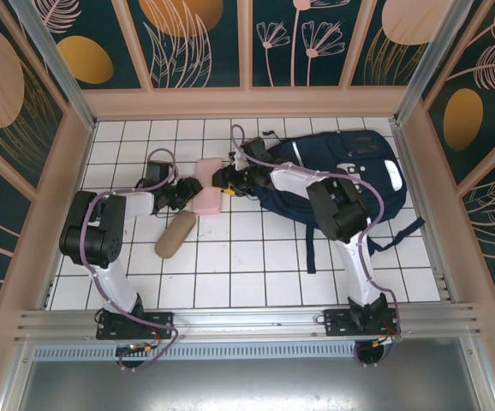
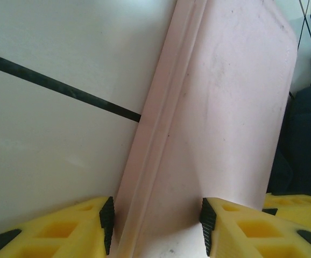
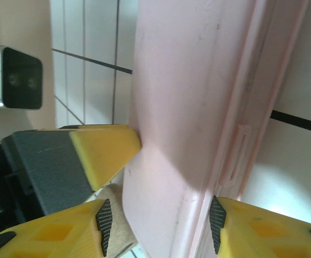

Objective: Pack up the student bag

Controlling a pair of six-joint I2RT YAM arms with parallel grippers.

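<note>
The student bag (image 1: 350,167), navy with white stripes, lies flat at the back right; its dark fabric (image 2: 309,140) fills the right edge of the left wrist view. A pale pink hard case (image 1: 206,190) lies on the tiles just left of it. My left gripper (image 1: 181,195) meets the case from the left and my right gripper (image 1: 223,181) from the bag's side. The left gripper (image 2: 155,226) stands open astride the case (image 2: 225,107). The right gripper (image 3: 160,226) is open around the case (image 3: 182,107): one pad sits at the rim, the other stands off it.
A beige pouch (image 1: 175,233) lies on the tiles just in front of the pink case, and it peeks past the right gripper's finger (image 3: 118,226). A bag strap (image 1: 312,248) trails toward the near edge. Wooden walls close in the tiled floor (image 1: 256,257).
</note>
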